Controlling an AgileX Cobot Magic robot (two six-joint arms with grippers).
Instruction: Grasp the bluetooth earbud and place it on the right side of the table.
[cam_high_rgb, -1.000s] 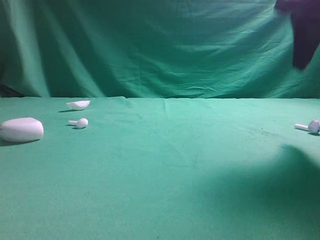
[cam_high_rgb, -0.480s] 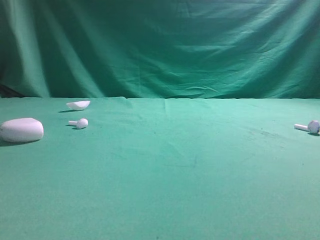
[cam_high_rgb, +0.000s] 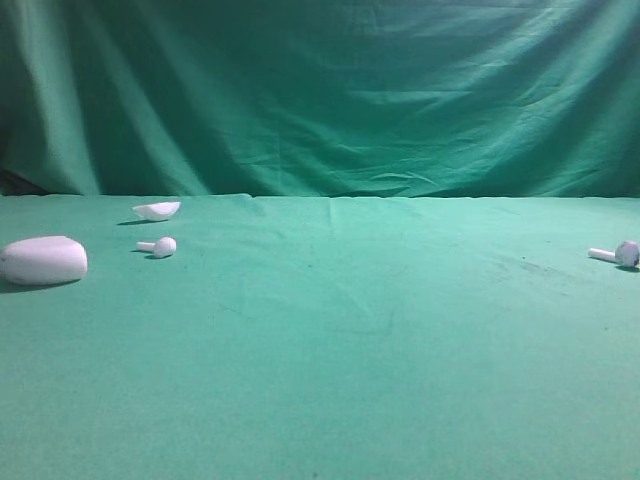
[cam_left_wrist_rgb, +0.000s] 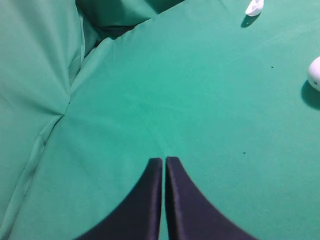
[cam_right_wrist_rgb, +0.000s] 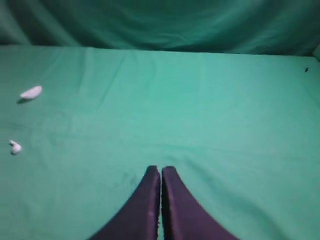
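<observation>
The tabletop (cam_high_rgb: 330, 350) is covered in green cloth with a matt, soft-looking weave, creased by faint wrinkles and fold lines. The same green cloth hangs as a backdrop (cam_high_rgb: 330, 90) behind its far edge, falling in loose draped folds. Near the right edge lies the bluetooth earbud (cam_high_rgb: 618, 254), smooth white plastic with a small greyish patch on its rounded head. Near the left edge, a second earbud (cam_high_rgb: 158, 246) looks like plain smooth white plastic. The oval case (cam_high_rgb: 43, 260) beside it is smooth, pebble-like white plastic with a soft sheen. The left gripper (cam_left_wrist_rgb: 163, 165) and right gripper (cam_right_wrist_rgb: 161, 173) have dark, matt fingers, smooth in outline.
</observation>
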